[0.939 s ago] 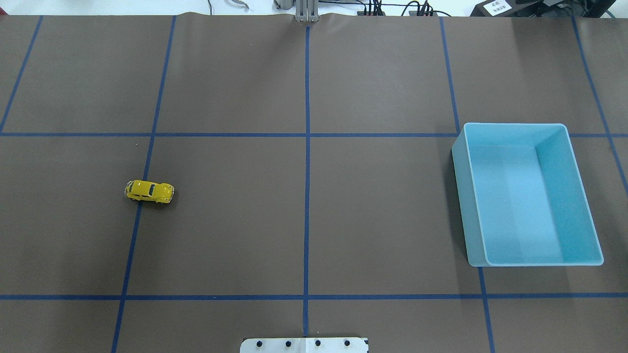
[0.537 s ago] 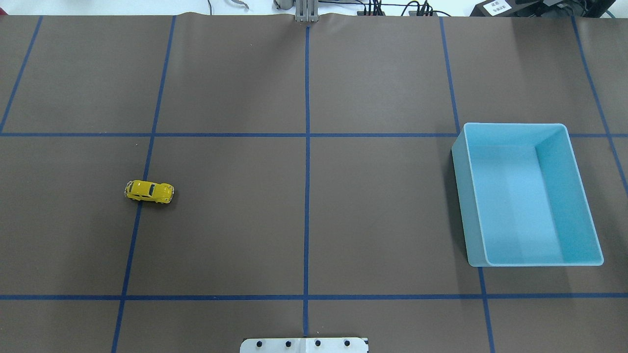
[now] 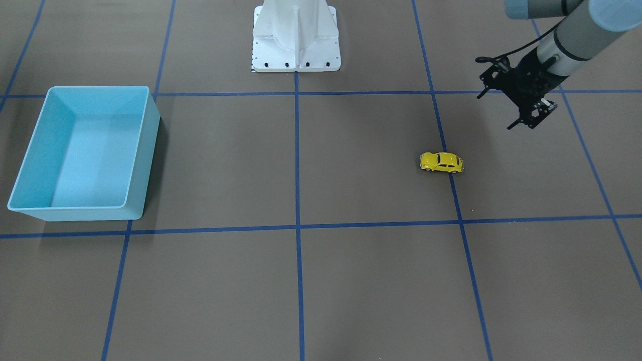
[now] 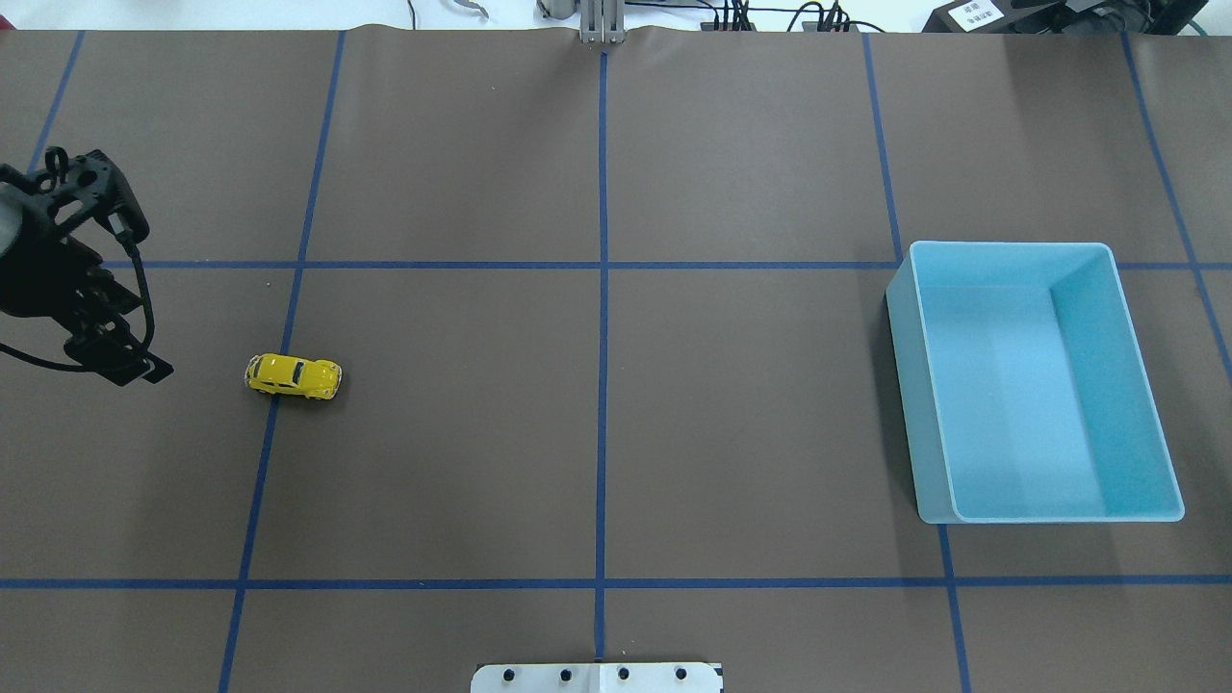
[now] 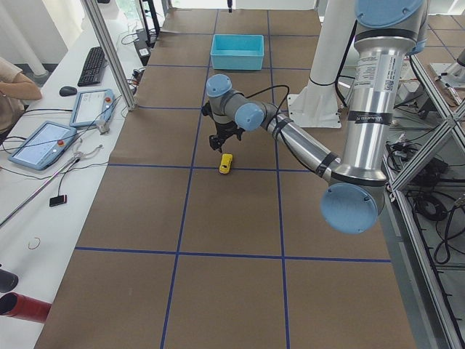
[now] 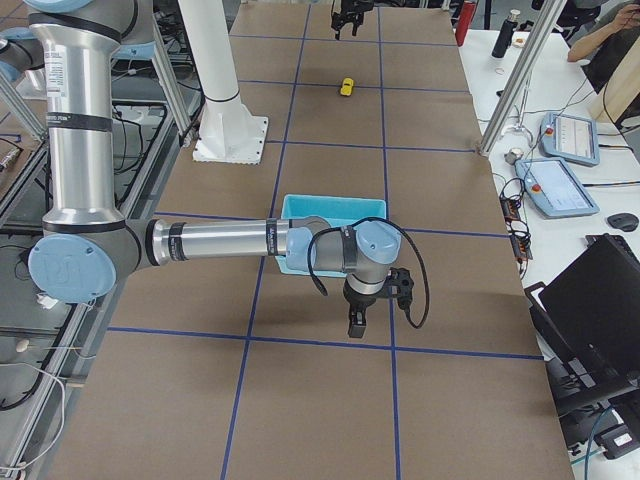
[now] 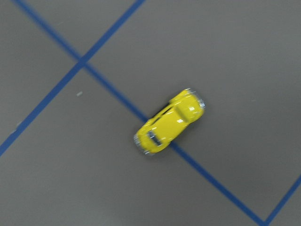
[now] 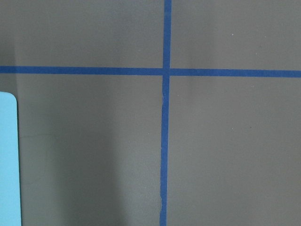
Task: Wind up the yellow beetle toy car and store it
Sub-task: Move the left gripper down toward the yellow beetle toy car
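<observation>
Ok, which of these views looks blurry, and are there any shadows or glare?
Left wrist view: the yellow beetle toy car and tape lines look soft, with white glints on the roof. Front-facing view: sharp, and the blue bin casts a dark shadow beside its wall. Right wrist view: crisp, with a faint shadow band.

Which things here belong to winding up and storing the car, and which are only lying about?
For the job: car; blue bin.

Lying about, on the side bench: keyboard; mouse; panel; red tube.
</observation>
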`<state>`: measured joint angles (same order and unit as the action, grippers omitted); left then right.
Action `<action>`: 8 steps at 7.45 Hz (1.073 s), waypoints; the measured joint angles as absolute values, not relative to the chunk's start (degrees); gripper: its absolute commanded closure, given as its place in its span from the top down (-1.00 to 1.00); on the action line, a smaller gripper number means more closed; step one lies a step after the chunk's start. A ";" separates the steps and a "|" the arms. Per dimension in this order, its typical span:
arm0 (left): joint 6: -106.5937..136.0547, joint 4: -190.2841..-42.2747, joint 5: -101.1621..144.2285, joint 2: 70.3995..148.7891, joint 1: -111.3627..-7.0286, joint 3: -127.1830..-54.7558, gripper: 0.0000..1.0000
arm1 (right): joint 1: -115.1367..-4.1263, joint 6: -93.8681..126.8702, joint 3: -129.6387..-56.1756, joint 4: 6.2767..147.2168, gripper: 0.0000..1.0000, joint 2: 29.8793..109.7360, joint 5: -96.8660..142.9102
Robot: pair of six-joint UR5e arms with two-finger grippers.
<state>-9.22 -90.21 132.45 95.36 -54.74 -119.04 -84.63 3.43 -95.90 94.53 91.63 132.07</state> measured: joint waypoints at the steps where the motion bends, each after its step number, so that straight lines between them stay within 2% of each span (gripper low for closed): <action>1: -13.41 -96.07 131.46 94.01 -53.80 -118.45 1.00 | -84.68 3.43 -95.93 94.55 1.00 91.64 132.09; 3: -26.84 -105.64 130.78 91.09 -53.32 -115.29 1.00 | -84.68 3.43 -95.90 94.57 1.00 91.60 132.04; 5: -42.73 -110.34 126.78 91.45 -52.70 -111.65 1.00 | -84.72 3.43 -95.89 94.51 1.00 91.58 132.02; 8: -40.09 -111.20 120.80 93.80 -47.83 -110.39 1.00 | -84.72 3.43 -95.89 94.54 1.00 91.58 132.01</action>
